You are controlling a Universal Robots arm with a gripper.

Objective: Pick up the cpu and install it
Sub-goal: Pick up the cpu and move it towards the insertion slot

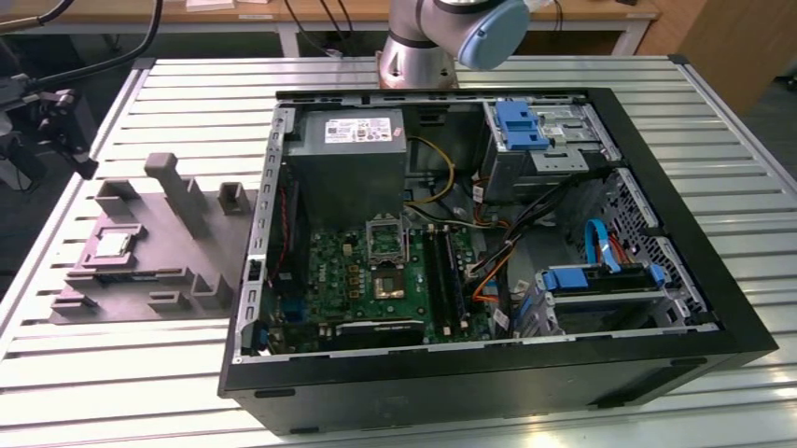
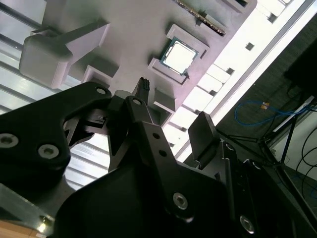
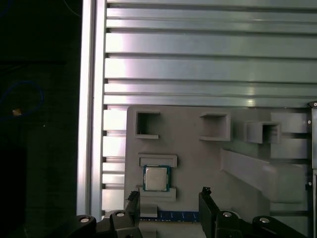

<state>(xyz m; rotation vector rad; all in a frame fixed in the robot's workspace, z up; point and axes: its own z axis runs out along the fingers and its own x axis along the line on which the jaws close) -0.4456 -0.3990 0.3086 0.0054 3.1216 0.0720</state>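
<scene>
On the grey fixture tray (image 1: pixel 137 280), in a shallow square pocket near the tray's edge on the exterior view's left, the cpu (image 1: pixel 110 245) is being held flat with its silvery top facing up. It is being bracketed by two low raised bars of the tray, one against each of two opposite sides, as is being shown in both wrist views (image 3: pixel 156 178) (image 2: pixel 181 56). Nothing is being laid over it.

Being square, the chip is being given no long axis; its edges are being kept parallel to the tray's own edges.

The gripper (image 3: pixel 168 198) is being held above the tray, just beside the chip and apart from it. Its two dark fingers (image 3: pixel 132 201) are being kept spread with nothing between them, and the gap is being lined up roughly with the chip's width. In the second wrist view the gripper (image 2: pixel 172 103) is likewise being shown spread and empty.

Further pockets and blocks are being carried on the tray, among them a tall upright post (image 1: pixel 174 182) standing well apart from the chip. The tray is being supported by a slatted metal table (image 1: pixel 125 373).

Just beside the tray, on the exterior view's right, an open computer case (image 1: pixel 697 308) is being kept lying on its side. Inside it a metal-framed socket (image 1: pixel 386 239) is being exposed on the green board, next to a grey power supply box (image 1: pixel 355 177).
</scene>
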